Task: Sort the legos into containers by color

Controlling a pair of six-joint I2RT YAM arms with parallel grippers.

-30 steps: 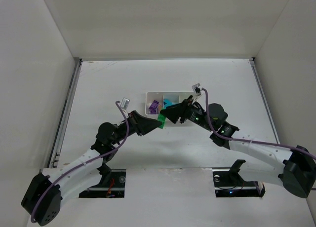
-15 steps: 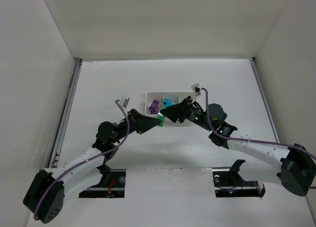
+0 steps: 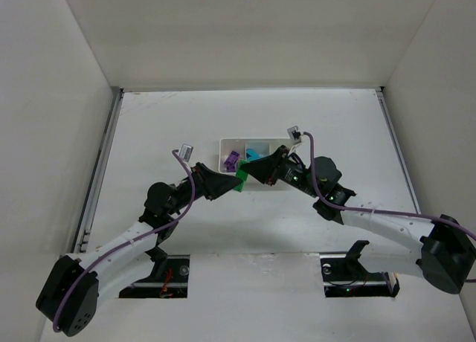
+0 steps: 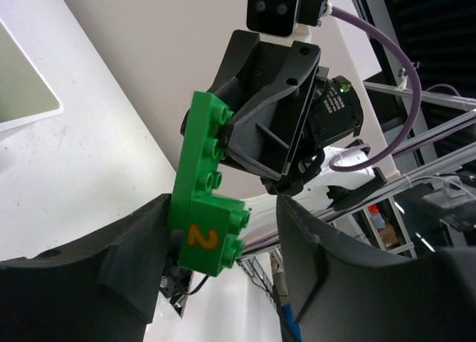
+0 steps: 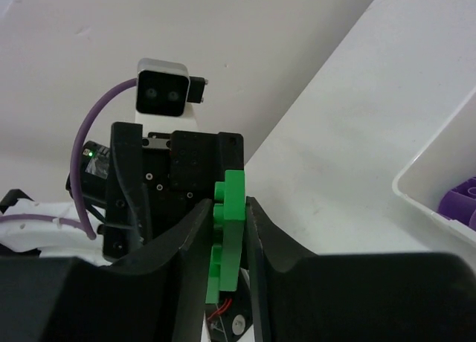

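**Hard to make out.**
- From overhead, the right arm covers the right-hand compartment and part of the near wall of the white tray (image 3: pixel 222 155).
- At that height both sets of fingers merge into one dark mass, so only the wrist views show the grip.
- The right wrist view shows the tray as one corner only, with a purple brick cut off by the frame edge.

**Item: green lego (image 4: pixel 204 193).**
- An L-shaped piece with an orange "2" on its face.
- It hangs off the table between the two grippers, just in front of the tray's near-left corner.

**Right gripper (image 5: pixel 229 227).**
- The fingers are pinched tight on the green lego, one on each flat side.
- Studs stick out above the fingertips.

**Left gripper (image 3: pixel 230 184).**
- The jaws stand apart.
- The lego leans against one finger, and a clear gap separates it from the other finger.
- This gripper has hold of nothing.

**Tray contents visible.**
- Purple legos (image 3: pixel 232 160) lie in the left compartment.
- Cyan legos (image 3: pixel 256 152) lie in the middle compartment.

**Change from a second ago.**
- The right gripper has closed on the lego.
- The left jaws have loosened.
- The lego sits slightly further left.
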